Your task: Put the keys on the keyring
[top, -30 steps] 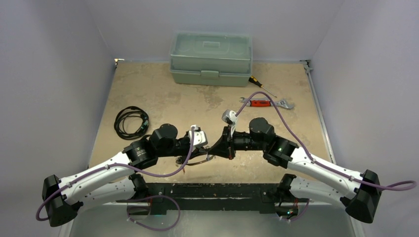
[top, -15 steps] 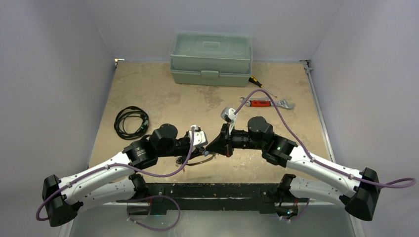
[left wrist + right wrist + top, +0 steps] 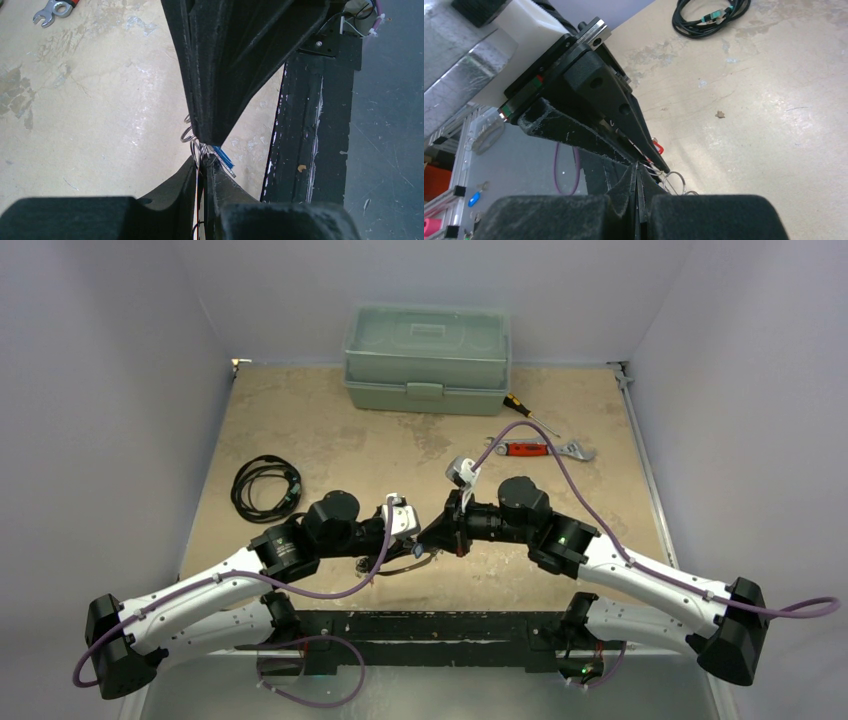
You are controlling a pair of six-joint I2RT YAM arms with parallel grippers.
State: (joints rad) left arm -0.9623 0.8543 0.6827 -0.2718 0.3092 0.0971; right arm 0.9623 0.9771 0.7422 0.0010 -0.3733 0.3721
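Left gripper [image 3: 203, 164] is squeezing down almost all the way, jaws nearly touching, and it's pinching the thin wire of the keyring [image 3: 187, 133] between them. Right gripper [image 3: 638, 170] is sitting fully closed and is pressing tip to tip against the left one. A blue key [image 3: 226, 160] is poking out right where the two tips are meeting, but honestly I can't tell whether the right one is actually gripping it or just pushing in next to it. A bit of red tag [image 3: 657, 147] is peeking out beside the left fingers too. All of this is happening well in front of the toolbox [image 3: 427, 345], roughly lined up with its middle, with the rest of the ring dangling just under the tips. Wrench [image 3: 540, 449] and screwdriver [image 3: 528, 412] are lying near the toolbox's front right corner, and the cable [image 3: 265, 487] is sitting coiled well off to its front left.
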